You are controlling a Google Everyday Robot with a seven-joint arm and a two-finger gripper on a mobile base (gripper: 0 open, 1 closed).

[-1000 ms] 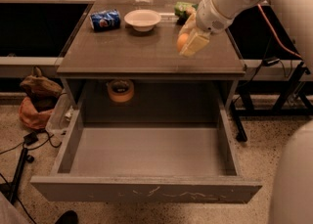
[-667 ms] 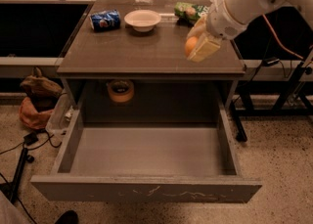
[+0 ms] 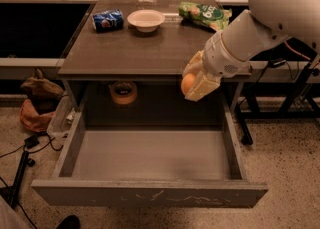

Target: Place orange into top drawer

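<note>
**Tool and orange over the open top drawer.** Your tool (image 3: 196, 83) hangs at the front right edge of the tabletop (image 3: 135, 53), carried by the white arm (image 3: 260, 25) that enters from the upper right. Its pale fingers (image 3: 204, 87) are clenched around the orange (image 3: 187, 83). The fruit shows on the side of the tool that faces the middle of the table. It is held in the air against the dark opening under the tabletop, over the rear right part of the top drawer (image 3: 150, 155), and it touches neither the drawer bottom nor its walls.

The top drawer stands pulled out toward the camera. You can see its flat grey bottom, and its scratched front lies nearest the lens.

At the back of the tabletop, from left to right, are a blue can (image 3: 107, 20) lying on its side, a white bowl (image 3: 146, 19) and a green bag (image 3: 204, 15). All three are well apart from the tool. A tan tape roll (image 3: 123, 92) sits inside the drawer, at its rear left. On the floor at the left lie a brown bag (image 3: 34, 100) and dark cables (image 3: 22, 145).
</note>
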